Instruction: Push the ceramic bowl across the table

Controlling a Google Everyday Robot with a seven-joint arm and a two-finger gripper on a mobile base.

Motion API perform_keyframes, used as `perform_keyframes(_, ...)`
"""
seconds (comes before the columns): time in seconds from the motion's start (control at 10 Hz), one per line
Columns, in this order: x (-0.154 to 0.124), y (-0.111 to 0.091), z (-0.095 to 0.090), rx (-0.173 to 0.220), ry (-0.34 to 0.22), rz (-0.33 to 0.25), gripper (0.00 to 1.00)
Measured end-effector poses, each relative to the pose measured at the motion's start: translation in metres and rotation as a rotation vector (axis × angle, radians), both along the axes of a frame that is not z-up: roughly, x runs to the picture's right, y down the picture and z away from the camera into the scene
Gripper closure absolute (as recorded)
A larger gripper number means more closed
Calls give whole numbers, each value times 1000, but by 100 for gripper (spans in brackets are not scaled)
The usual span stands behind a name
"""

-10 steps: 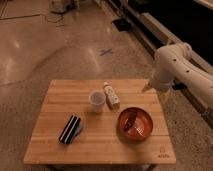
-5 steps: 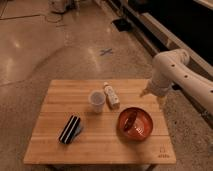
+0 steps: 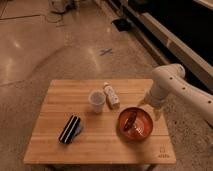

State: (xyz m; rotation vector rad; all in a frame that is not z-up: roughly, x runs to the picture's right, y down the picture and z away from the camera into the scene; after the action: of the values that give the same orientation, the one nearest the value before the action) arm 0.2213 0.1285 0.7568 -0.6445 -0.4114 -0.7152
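I am watching the gripper (image 3: pixel 154 106) hanging just beside the ceramic bowl (image 3: pixel 135 124), over the right edge of the table (image 3: pixel 55 150).

The bowl is sitting on the right half of the tabletop. The gripper is partly open. A translucent cup (image 3: pixel 96 100) and a small bottle (image 3: pixel 111 95) are sitting side by side near the middle, and a black striped object (image 3: pixel 70 130) is lying front left. I am reading nothing from the dark logo mark (image 3: pixel 161 152) or the bottle's label; both are too small.
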Motion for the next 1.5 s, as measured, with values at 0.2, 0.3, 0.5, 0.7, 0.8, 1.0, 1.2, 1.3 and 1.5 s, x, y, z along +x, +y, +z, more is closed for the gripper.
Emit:
perform_keyframes(0.2,-4,15,9,-8,-4,22,31)
perform_keyframes(0.3,-6,22,15,-8,-7,32,31)
perform_keyframes(0.5,-13,28,24,0,-19,46,31)
perform_keyframes(0.7,-20,32,30,12,-36,63,31)
perform_keyframes(0.8,-22,37,33,14,-40,71,31)
perform_keyframes(1.0,-22,50,37,10,-48,81,31)
perform_keyframes(1.2,-22,62,40,6,-55,85,31)
perform_keyframes(1.3,-22,67,41,4,-57,87,31)
perform_keyframes(1.5,-22,80,40,-9,-68,75,31)
